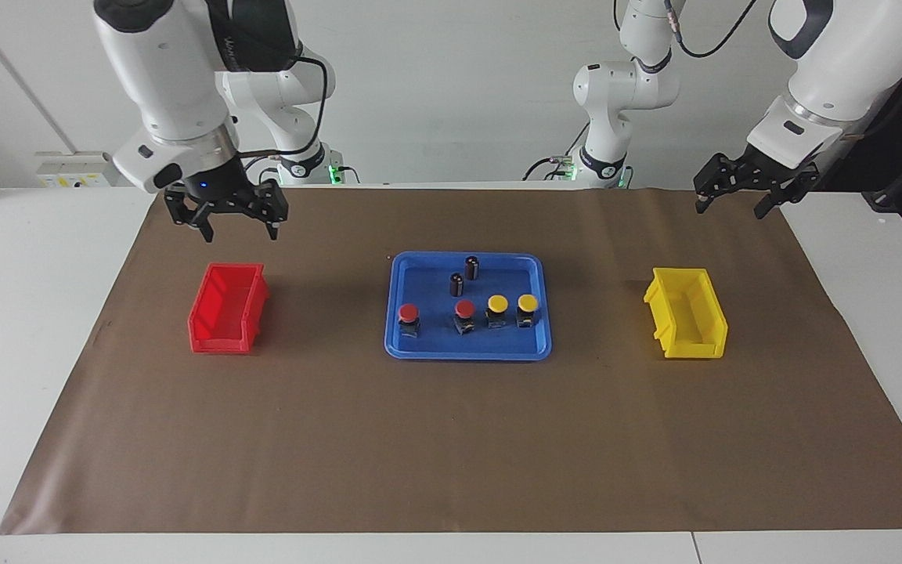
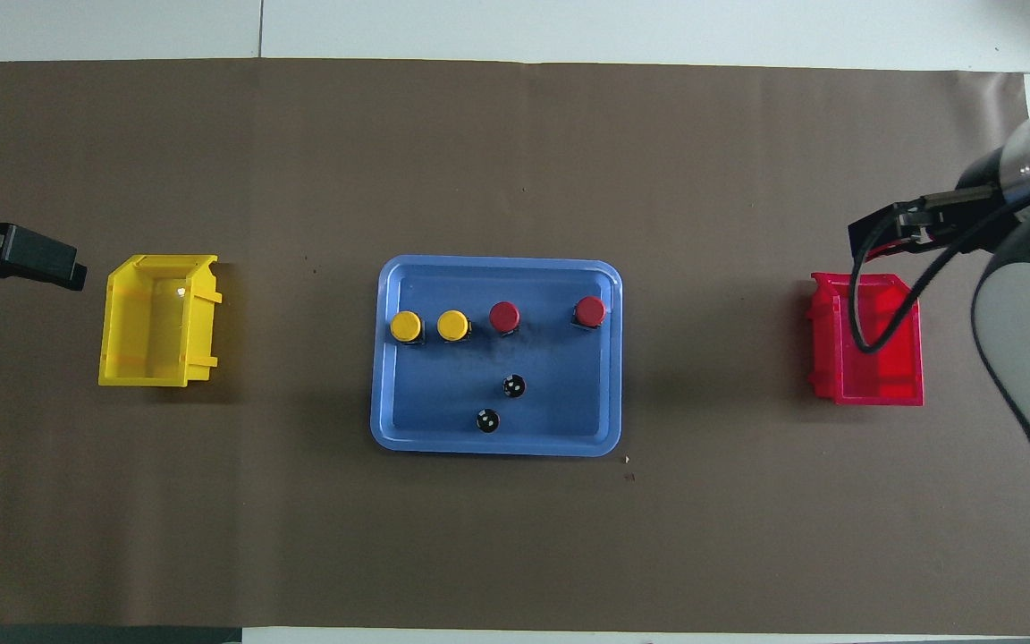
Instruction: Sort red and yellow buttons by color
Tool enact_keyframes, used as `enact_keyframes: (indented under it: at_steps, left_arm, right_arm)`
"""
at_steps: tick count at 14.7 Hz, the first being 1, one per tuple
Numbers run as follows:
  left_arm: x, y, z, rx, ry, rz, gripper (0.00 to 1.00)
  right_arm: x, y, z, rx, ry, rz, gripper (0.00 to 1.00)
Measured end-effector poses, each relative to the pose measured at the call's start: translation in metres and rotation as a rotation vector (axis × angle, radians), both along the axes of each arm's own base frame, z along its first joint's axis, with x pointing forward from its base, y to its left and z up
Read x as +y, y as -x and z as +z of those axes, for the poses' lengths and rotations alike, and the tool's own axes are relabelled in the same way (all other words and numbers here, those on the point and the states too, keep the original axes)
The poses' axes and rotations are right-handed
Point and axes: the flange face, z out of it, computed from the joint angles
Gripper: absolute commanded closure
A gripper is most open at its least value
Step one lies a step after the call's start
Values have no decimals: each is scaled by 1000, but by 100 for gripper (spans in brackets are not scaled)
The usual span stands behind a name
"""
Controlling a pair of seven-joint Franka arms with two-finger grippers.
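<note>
**Four buttons in tray, both bins bare, both grippers raised**

Above the table: right gripper up in the air, fingers apart, holding nothing, over the brown mat near the red bin. Left gripper likewise aloft and waiting, fingers apart, gripping nothing, over the mat's edge at the left arm's end of the table, near the yellow bin.

At mid-table: blue tray, midway between the two bins and well apart from each. Inside, closest to the robots, two small dark cylinders with silvery tops, upright, close together.

Farther out, still in the tray: a row of four buttons, all upright on black bases. Toward the left arm's end, two yellow buttons side by side. Next along, a red button just beside them, then a gap, then a second red button toward the right arm's end
</note>
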Motion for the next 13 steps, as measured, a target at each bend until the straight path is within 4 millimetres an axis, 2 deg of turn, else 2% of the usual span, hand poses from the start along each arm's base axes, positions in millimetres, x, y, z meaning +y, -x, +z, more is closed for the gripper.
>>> enact_keyframes:
  at_steps: [3, 5, 6, 7, 8, 10, 13]
  left_arm:
    - [0, 0, 0, 0, 0, 0, 0]
    - [0, 0, 0, 0, 0, 0, 0]
    - [0, 0, 0, 0, 0, 0, 0]
    - [0, 0, 0, 0, 0, 0, 0]
    - [0, 0, 0, 0, 0, 0, 0]
    - [0, 0, 0, 0, 0, 0, 0]
    - [0, 0, 0, 0, 0, 0, 0]
  right_arm:
    - [98, -20, -60, -69, -26, -80, 0]
    - [156, -13, -106, -57, -26, -107, 0]
    - [175, -7, -127, -54, -26, -108, 0]
    - [182, -3, -144, -59, -30, -107, 0]
    - [181, 1, -161, -64, -34, -107, 0]
    - [169, 9, -187, -69, -37, -115, 4]
    - [160, 25, -208, -47, -26, -114, 10]
